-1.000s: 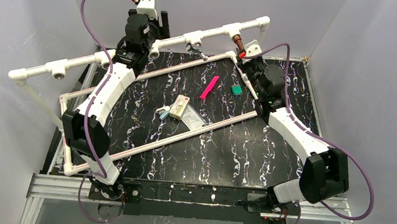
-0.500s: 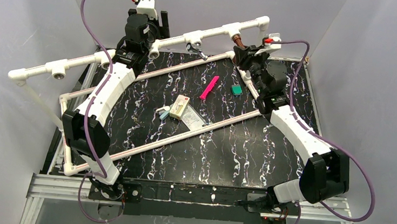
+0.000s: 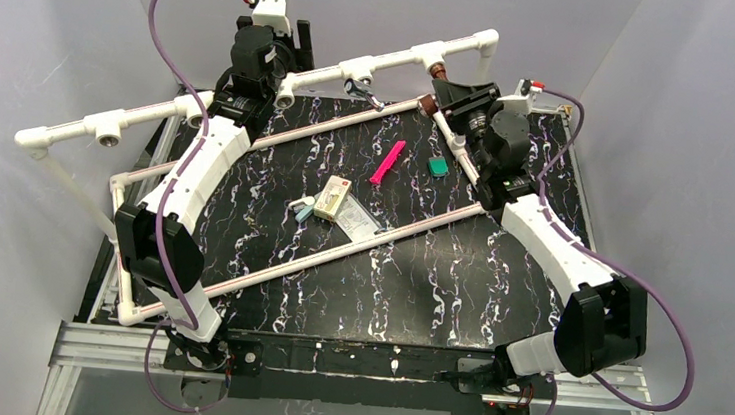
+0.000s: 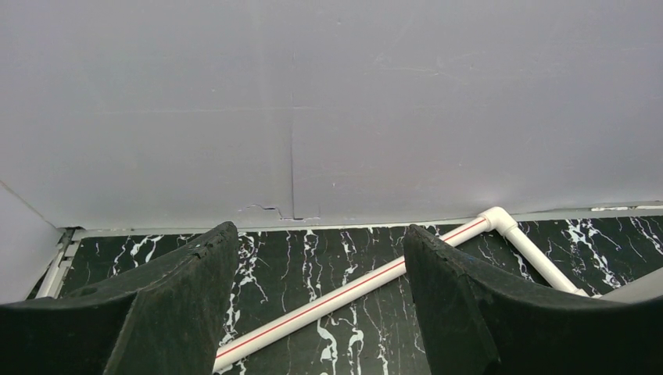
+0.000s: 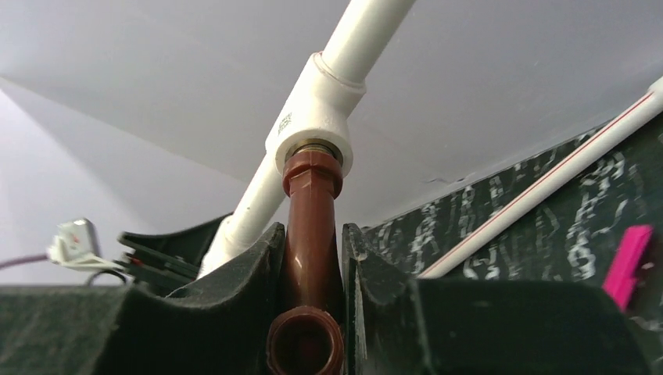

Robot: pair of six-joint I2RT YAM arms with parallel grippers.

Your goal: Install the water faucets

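- Here, the right jaws are clenched on the reddish-brown faucet (image 5: 311, 234), which stands squarely between them, its round opening at their wrist end.
- Its far end sits in the white tee socket (image 5: 317, 117) straight ahead of the jaws. This in-line hold probably lets the wrist twist the faucet into the thread.
- The silver faucet (image 3: 364, 91) hangs at the next tee, well apart to the side of these jaws, and seems already mounted.
- The left jaws stand released with nothing between them, only the desk (image 4: 313, 258) beyond.
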